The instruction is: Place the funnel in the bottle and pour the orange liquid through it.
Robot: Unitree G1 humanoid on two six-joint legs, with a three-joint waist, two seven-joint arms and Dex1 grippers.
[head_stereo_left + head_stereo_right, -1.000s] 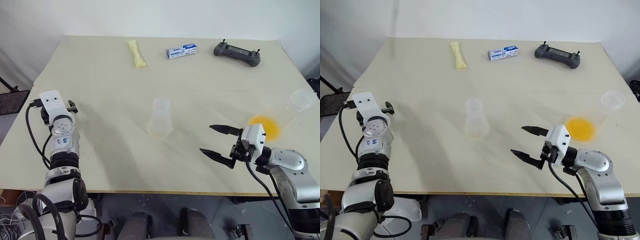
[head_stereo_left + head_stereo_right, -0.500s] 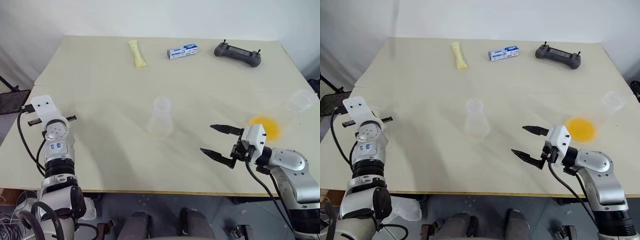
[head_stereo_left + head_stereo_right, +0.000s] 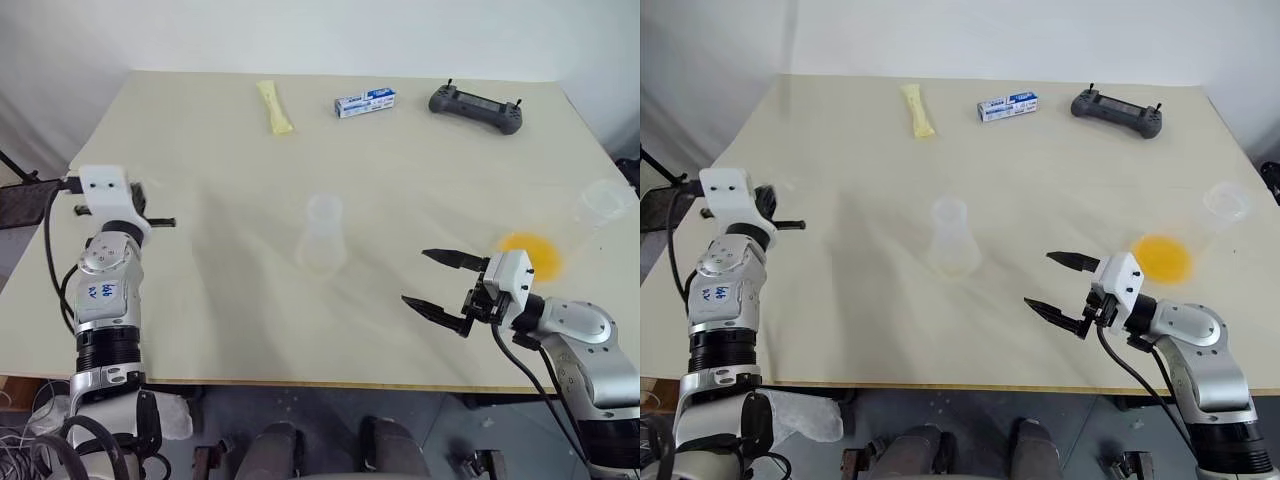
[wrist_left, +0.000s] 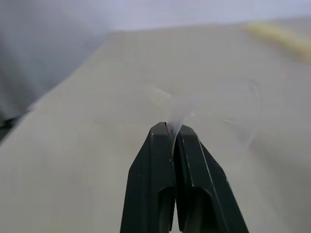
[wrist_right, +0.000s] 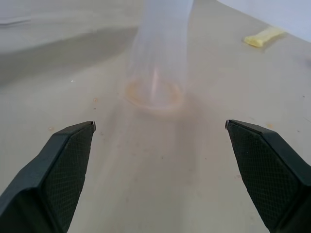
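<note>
Nearest, the right gripper (image 3: 432,280) hangs just over the tabletop (image 3: 420,160) with its fingers spread wide and nothing between them, aimed toward the bottle (image 3: 322,236); the left gripper (image 4: 173,130) is pinched together on the thin clear rim of the funnel (image 4: 209,104), held up off the surface at the left edge of the tabletop; the bottle stands upright and alone near the middle, well apart from both grippers, its mouth open and bare; off to the right, beyond the right gripper, the orange liquid (image 3: 530,252) shows in the belly of a clear container (image 3: 600,205) that stands upright, its open mouth up; farthest back lie a yellow packet (image 3: 274,106), a small blue-and-white box (image 3: 363,102) and a dark controller (image 3: 474,106), all out of the way.

By my reckoning the step in hand is carrying the funnel to the bottle; nothing is seated yet, and pouring has not begun; the next move calls for swinging the funnel across, stem down, over the narrow neck and lowering it true, since a clear stem against a clear neck is easy to misjudge, and a nudge could tip the bottle; the right gripper looks well placed to steady it.
</note>
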